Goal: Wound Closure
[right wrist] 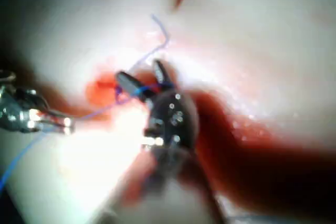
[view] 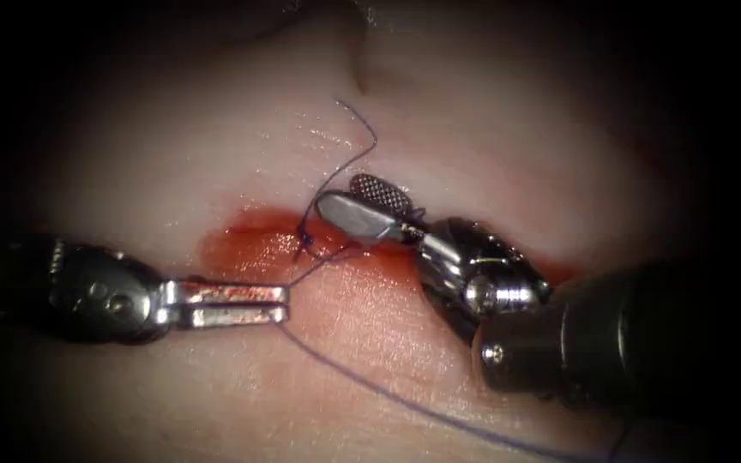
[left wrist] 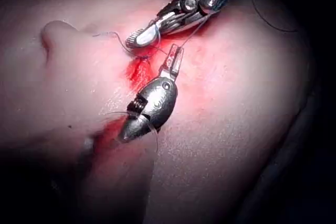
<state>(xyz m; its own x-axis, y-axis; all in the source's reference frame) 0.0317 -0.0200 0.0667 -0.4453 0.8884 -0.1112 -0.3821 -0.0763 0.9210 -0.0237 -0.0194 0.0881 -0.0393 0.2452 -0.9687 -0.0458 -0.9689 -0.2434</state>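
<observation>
Right tool [view: 362, 201] nearest lens, my jaws spread wide astride thread [view: 362, 150], gripping nothing. Left tool [view: 280, 303] clamps thread beside knot [view: 304, 233] over cut [view: 250, 244] in tissue [view: 173, 146], keeping strand taut. Needle unseen.

Surgical practice bench, seen close through an endoscope

Pale tissue [view: 216, 146] with a red cut [view: 259, 244], blue thread [view: 388, 394] and two steel tools, left [view: 286, 303] and right [view: 336, 193], under bright light ringed by darkness.
</observation>
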